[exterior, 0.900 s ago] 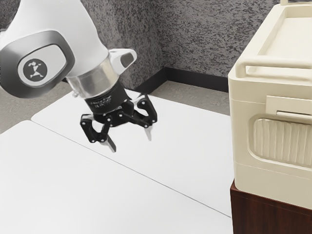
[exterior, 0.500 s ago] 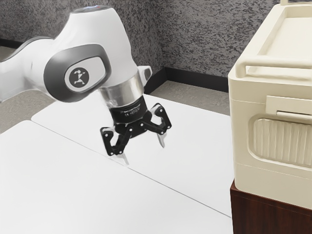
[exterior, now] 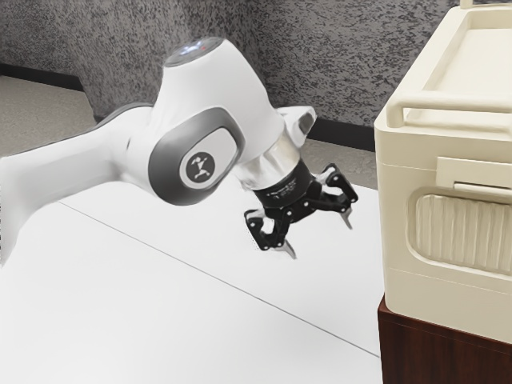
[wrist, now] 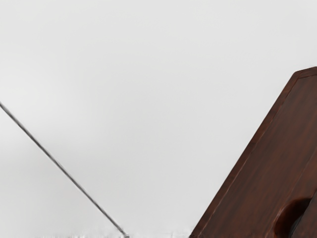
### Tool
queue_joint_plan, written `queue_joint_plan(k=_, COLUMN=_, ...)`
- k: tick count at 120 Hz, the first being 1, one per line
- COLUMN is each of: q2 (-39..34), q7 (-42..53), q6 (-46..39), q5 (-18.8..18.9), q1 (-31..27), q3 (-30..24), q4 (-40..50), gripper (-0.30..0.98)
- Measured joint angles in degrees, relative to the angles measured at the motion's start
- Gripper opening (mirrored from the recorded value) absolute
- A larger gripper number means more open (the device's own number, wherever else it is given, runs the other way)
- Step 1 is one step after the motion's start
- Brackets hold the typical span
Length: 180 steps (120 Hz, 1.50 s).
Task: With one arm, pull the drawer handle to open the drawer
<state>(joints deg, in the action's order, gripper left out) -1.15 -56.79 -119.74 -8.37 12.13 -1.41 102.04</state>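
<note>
My gripper [exterior: 320, 238] hangs over the white table in the exterior view, tilted, its two fingers spread wide with nothing between them. It stands a short way to the exterior view's left of a dark brown wooden cabinet [exterior: 436, 352], higher than the cabinet's top edge. In the wrist view the brown cabinet [wrist: 267, 163] shows with a dark rounded feature [wrist: 292, 218] on it; whether that is a drawer handle I cannot tell.
A cream box-like unit [exterior: 400, 224] with a top rail [exterior: 456, 101] and ribbed panel rests on the cabinet. The white table [exterior: 160, 304] has a seam [wrist: 59, 168] across it. A textured grey wall [exterior: 344, 56] stands behind.
The arm has swung toward the exterior view's right, carrying my open gripper much closer to the cream unit and the cabinet. Those two have not moved.
</note>
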Motion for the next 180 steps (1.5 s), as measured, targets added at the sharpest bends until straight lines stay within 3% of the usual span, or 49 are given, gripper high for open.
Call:
queue_joint_plan(k=14, q2=-0.2, q7=4.7, q6=-3.5, q5=-2.2, q1=1.4, q3=-0.6, q4=1.4, gripper=0.68)
queue_joint_plan(k=28, q2=-2.0, q7=10.1, q6=-8.1, q5=-7.3, q1=2.4, q3=-0.7, q4=6.3, gripper=0.68)
queue_joint_plan(k=43, q2=-4.8, q7=14.9, q6=-12.1, q5=-9.6, q1=-1.4, q3=-0.8, q4=9.8, gripper=0.68)
queue_joint_plan(k=109, q2=0.9, q7=29.2, q6=-17.5, q5=-14.2, q1=-3.2, q3=-1.7, q4=6.9, gripper=0.67)
queue_joint_plan(k=180, q2=5.5, q7=36.1, q6=-19.1, q5=-15.9, q1=-2.3, q3=-3.4, q4=3.6, gripper=0.67)
